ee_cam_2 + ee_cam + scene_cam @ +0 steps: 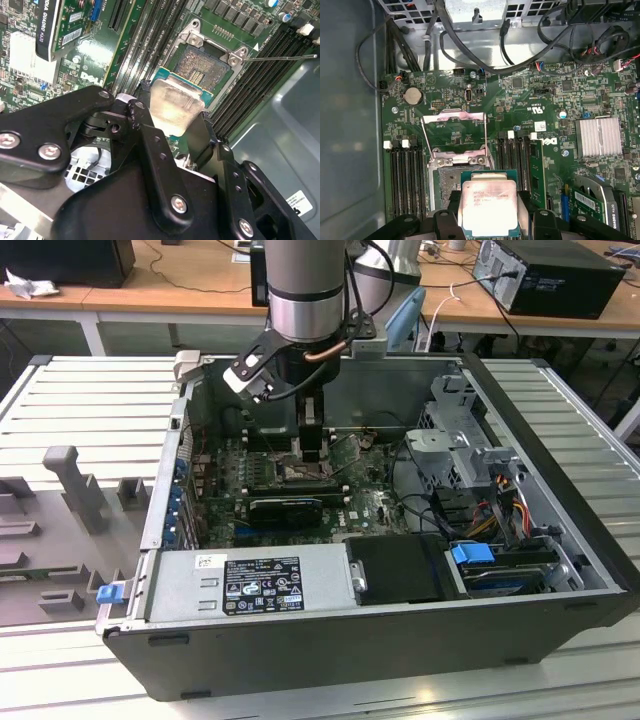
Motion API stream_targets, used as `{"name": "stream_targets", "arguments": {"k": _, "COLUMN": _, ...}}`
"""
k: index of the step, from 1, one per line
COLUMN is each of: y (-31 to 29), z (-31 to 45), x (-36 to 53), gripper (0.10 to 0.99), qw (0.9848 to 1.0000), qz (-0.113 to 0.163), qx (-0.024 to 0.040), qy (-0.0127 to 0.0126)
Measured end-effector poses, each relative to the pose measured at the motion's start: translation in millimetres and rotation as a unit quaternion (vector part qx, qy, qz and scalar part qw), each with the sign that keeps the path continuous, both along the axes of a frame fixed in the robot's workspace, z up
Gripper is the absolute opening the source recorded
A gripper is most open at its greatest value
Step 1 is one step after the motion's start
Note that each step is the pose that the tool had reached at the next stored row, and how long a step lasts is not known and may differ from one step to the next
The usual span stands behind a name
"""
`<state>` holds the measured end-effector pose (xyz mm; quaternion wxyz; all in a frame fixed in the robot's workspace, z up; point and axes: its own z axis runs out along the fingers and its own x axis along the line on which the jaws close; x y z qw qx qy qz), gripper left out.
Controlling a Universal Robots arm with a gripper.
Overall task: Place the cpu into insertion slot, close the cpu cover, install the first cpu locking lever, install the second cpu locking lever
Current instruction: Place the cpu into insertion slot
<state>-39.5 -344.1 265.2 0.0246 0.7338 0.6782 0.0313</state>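
Note:
My gripper [312,450] hangs inside the open computer case, low over the green board. It is shut on the cpu [487,207], a pale silver square chip clamped by its edges between the two black fingers [525,210]. In the second wrist view the cpu [175,107] sits tilted just short of the insertion slot [202,67], whose grey-gold pin field lies bare. The chip partly overlaps the insertion slot [445,182] in the first wrist view. The cpu cover [452,117], a silver frame with a square window, stands flipped open beyond the slot. A thin locking lever [280,57] sticks out sideways.
Black memory slots [407,175] flank the socket on both sides. A black graphics card [285,508] lies just in front of it, and a finned heatsink [598,136] sits nearby. Cable bundles [520,50], a drive cage [460,440] and the power supply [250,580] crowd the case.

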Motion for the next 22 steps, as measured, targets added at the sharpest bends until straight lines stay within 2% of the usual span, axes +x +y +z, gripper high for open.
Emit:
{"name": "stream_targets", "arguments": {"k": 14, "y": 0.5, "z": -9.6, "x": 0.0, "gripper": 0.525, "qw": 1.0, "qz": 0.001, "qx": 0.0, "qy": 0.0003}}
{"name": "stream_targets", "arguments": {"k": 19, "y": 0.5, "z": -15.3, "x": -0.1, "gripper": 0.525, "qw": 0.9995, "qz": 0.032, "qx": 0.0006, "qy": 0.0003}}
{"name": "stream_targets", "arguments": {"k": 22, "y": 0.5, "z": -16.7, "x": -0.1, "gripper": 0.525, "qw": 0.9995, "qz": 0.032, "qx": 0.0006, "qy": 0.0004}}
